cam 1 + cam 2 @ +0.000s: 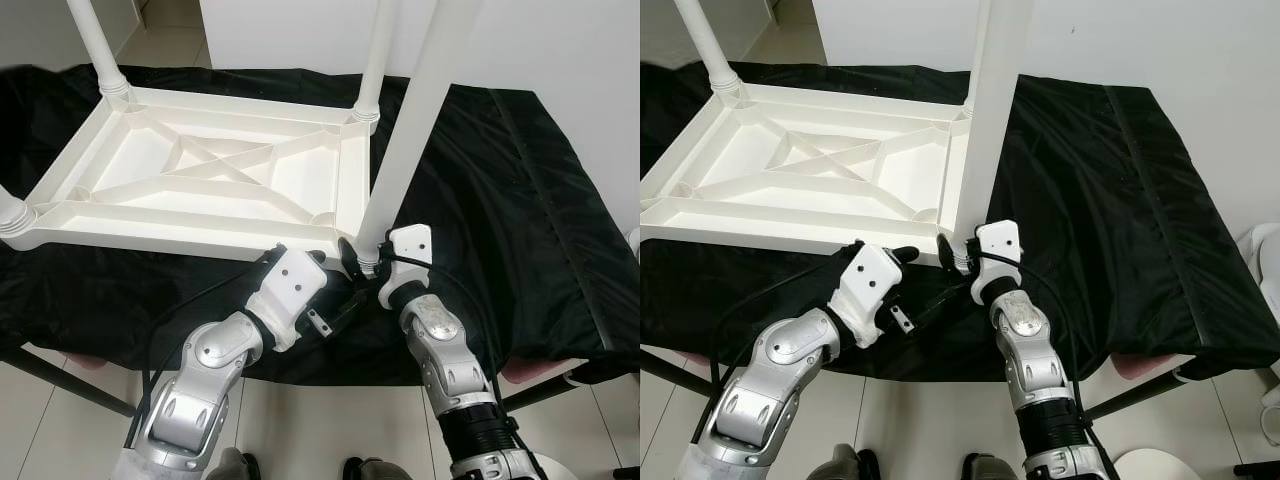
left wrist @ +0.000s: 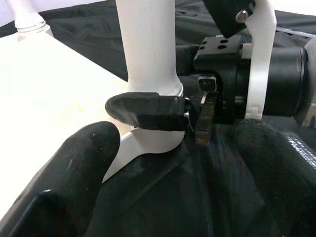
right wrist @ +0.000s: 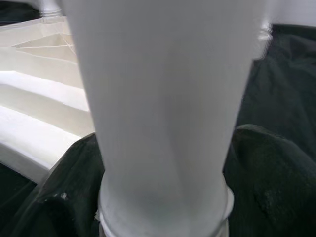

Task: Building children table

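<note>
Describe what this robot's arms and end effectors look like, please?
Both arms are shiny silver metal in rounded jointed segments, the right arm having a ribbed black cuff, the left arm trailed by black cables. Each wrist carries a white plastic housing. The left end effector and right end effector have rounded black fingers.

Head cams are bright and sharp, even indoor light, no hard shadows. The black cloth (image 1: 520,200) has soft sheen on its folds, the white table (image 1: 200,170) is close to blown out but the ribs are readable. Slight wide-angle bend at the edges.

Left wrist cam: the tabletop is washed out w/ glare, near fingers (image 2: 74,163) soft.

Right wrist cam: the white leg (image 3: 163,108) is way too close, blurry, bg also out of focus.
</note>
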`<state>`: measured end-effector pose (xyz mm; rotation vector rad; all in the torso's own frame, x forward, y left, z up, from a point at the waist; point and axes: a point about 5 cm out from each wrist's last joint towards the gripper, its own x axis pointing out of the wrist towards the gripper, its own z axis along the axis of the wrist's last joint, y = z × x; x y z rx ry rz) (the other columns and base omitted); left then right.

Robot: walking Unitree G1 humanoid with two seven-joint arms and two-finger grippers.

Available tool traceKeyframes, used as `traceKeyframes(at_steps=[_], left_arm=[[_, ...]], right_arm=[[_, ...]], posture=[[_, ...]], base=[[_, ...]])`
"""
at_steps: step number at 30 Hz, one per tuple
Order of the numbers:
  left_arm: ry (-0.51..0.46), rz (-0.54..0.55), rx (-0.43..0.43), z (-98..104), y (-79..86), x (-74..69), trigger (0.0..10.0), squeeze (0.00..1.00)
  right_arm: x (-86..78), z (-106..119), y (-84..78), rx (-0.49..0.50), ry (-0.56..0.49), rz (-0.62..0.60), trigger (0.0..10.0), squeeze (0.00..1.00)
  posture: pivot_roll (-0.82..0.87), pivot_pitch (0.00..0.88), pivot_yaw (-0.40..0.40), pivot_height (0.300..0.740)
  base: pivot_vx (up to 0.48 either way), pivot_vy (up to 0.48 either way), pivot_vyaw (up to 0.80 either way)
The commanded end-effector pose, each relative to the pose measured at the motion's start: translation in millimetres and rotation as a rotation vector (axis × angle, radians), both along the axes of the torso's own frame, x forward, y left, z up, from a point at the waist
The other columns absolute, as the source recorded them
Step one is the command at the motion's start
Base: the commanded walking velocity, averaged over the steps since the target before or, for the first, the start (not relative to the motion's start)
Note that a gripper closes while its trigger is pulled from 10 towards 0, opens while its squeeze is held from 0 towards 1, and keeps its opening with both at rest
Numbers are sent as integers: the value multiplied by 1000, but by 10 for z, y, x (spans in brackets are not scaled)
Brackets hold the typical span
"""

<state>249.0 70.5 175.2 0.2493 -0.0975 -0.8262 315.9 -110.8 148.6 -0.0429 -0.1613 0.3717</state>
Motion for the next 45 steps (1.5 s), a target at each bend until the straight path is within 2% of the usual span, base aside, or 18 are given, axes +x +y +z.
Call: traceKeyframes(at_steps=[1, 3, 4, 12, 13, 14, 15, 19, 20, 25, 26, 27, 28, 33, 38, 40, 41, 45], left_arm=[[5, 37, -5, -25, 24, -14, 10000, 0], [4, 36, -4, -25, 22, -13, 10000, 0], [2, 32, -2, -21, 16, 0, 10000, 0], [-6, 22, 3, -9, 7, 19, 10000, 0], [-9, 24, 4, -3, 12, 25, 10000, 0], [-9, 24, 4, -3, 12, 25, 10000, 0], [-11, 26, 4, 1, 18, 28, 10000, 0], [-14, 29, 5, 5, 23, 30, 10000, 0], [-13, 31, 5, 2, 26, 25, 10000, 0], [-12, 33, 6, -4, 31, 14, 10000, 0], [-12, 32, 6, -4, 28, 13, 10000, 0], [-13, 32, 6, -4, 26, 13, 10000, 0], [-13, 31, 7, -3, 25, 13, 10000, 0], [-12, 28, 7, -2, 21, 17, 10000, 0], [-16, 36, 5, 4, 30, 43, 10000, 0], [-18, 47, 1, 13, 48, 55, 10000, 0], [-18, 47, 1, 13, 48, 55, 10000, 0], [-20, 48, 6, 8, 60, 55, 10000, 0]], right_arm=[[17, 54, -10, -8, -33, 74, 10000, 0], [29, 85, -17, -19, -45, 120, 10000, 0], [63, 141, -31, -54, -68, 198, 10000, 0], [165, 212, -94, -122, -66, 310, 10000, 0], [180, 205, -111, -146, -58, 332, 6863, 0], [180, 205, -111, -146, -58, 332, 6863, 0], [185, 188, -130, -167, -50, 353, 3529, 0], [189, 163, -157, -187, -44, 379, 3529, 0], [184, 149, -173, -187, -38, 389, 0, 0], [173, 108, -210, -179, -14, 404, 0, 0], [172, 104, -216, -170, -8, 399, 510, 0], [174, 103, -221, -164, -6, 397, 510, 0], [176, 107, -223, -149, -2, 388, 10000, 0], [186, 134, -216, -90, 12, 344, 10000, 0], [205, 171, -200, -42, 5, 196, 10000, 0], [183, 140, -169, -19, 3, 69, 10000, 0], [183, 140, -169, -19, 3, 69, 10000, 0], [-19, 41, 124, 63, 2, -144, 10000, 0]], posture=[[-87, 143, 3, 740], [-88, 139, 4, 740], [-90, 135, 9, 740], [-89, 129, 8, 740], [-84, 125, 7, 740], [-84, 125, 7, 740], [-80, 123, 4, 740], [-80, 123, 4, 740], [-76, 122, 1, 740], [-76, 120, 2, 740], [-76, 120, 3, 740], [-76, 120, 3, 740], [-79, 120, 5, 740], [-81, 122, 3, 740], [-84, 124, -3, 740], [-85, 123, -3, 740], [-85, 123, -3, 740], [-88, 119, -1, 740]], base=[[0, 0, 0], [0, 0, 0], [0, 0, 0], [0, 0, 0], [0, 0, 0], [0, 0, 0], [0, 0, 0], [0, 0, 0], [0, 0, 0], [0, 0, 0], [0, 0, 0], [0, 0, 0], [0, 0, 0], [0, 0, 0], [0, 0, 0], [0, 0, 0], [0, 0, 0], [0, 0, 0]])
